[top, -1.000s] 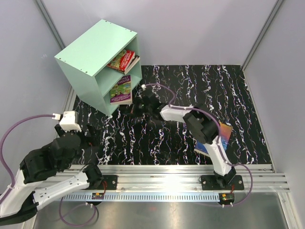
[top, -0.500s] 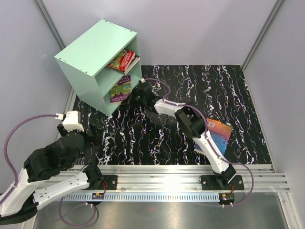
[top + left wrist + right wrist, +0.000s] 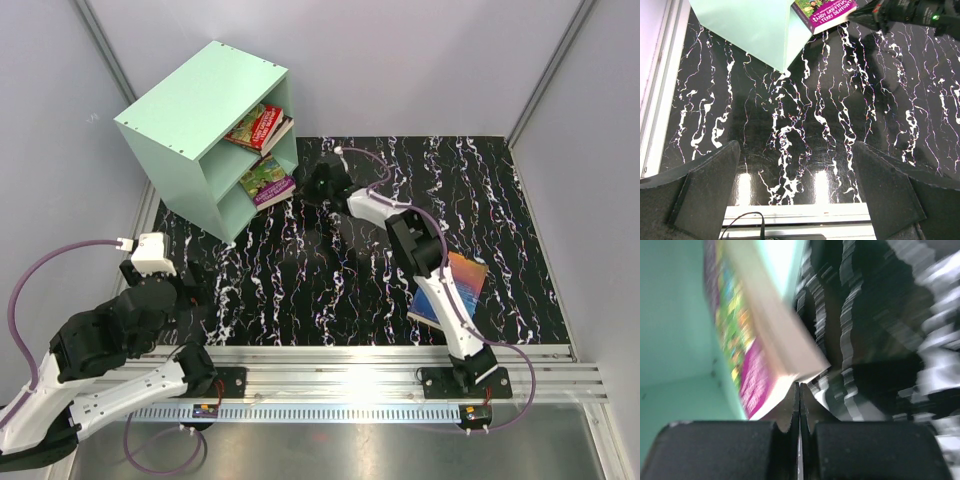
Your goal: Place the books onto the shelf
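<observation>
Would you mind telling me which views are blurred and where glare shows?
Right wrist view: blur smears the purple book and the mat. Left wrist view: sharp, glare patches on the mat near the bottom edge. Top view: sharp, bright reflection on the metal rail.

The shelf (image 3: 190, 110), left, holds upper book (image 3: 260, 127) and lower book (image 3: 267, 182); third book (image 3: 470, 276) lies far right.

The right wrist view is smeared, so the purple book (image 3: 740, 355) looks fuzzy there, the left wrist view cuts off the shelf (image 3: 740, 22) at the top, and the right arm (image 3: 445, 300) hides part of the blue book (image 3: 468, 280)
</observation>
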Robot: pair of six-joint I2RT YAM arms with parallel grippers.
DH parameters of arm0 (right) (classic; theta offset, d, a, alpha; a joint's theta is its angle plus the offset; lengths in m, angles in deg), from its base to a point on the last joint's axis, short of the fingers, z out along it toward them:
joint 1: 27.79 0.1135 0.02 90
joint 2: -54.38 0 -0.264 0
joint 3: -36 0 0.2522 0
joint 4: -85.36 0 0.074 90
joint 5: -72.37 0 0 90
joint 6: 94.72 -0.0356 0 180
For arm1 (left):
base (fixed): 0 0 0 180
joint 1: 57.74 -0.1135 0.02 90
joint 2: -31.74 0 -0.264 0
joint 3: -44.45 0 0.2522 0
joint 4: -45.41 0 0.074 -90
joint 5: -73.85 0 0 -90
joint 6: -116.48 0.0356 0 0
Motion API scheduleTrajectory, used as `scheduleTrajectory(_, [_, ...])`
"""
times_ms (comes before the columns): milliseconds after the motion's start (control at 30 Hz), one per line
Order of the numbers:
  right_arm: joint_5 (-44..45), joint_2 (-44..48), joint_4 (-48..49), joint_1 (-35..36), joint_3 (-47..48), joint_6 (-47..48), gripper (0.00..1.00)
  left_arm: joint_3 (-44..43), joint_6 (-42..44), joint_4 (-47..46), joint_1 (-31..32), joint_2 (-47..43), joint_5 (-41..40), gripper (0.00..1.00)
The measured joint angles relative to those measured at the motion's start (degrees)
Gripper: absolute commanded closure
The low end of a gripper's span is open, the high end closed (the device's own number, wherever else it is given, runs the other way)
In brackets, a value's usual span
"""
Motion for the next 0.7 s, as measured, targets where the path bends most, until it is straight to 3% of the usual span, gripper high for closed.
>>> scheduleTrajectory(200, [1.0,0.3,-3.0,-4.6,2.5,1.9,1.0,0.0,0.0,0.0,0.0,0.0,-0.1,0.01])
scheduleTrajectory(267, [0.9,2.5,-1.4,-5.9,-1.0,2.3,1.0,0.1,0.0,-0.1,0.0,0.0,-0.2,0.01])
scheduleTrajectory(367, [0.0,9.5,3.7,-6.3,-13.5,1.6,1.0,0.6,0.1,-0.5,0.0,-0.2,-0.3,0.01])
scheduleTrajectory(500, [-0.5,14.8,7.6,-2.4,-21.6,0.6,1.0,1.2,0.1,-1.5,0.0,-0.2,-0.4,0.01])
scheduleTrajectory(700, [-3.3,11.1,10.5,6.3,-15.8,-1.9,1.0,2.7,0.0,-3.9,0.0,1.1,-0.1,0.01])
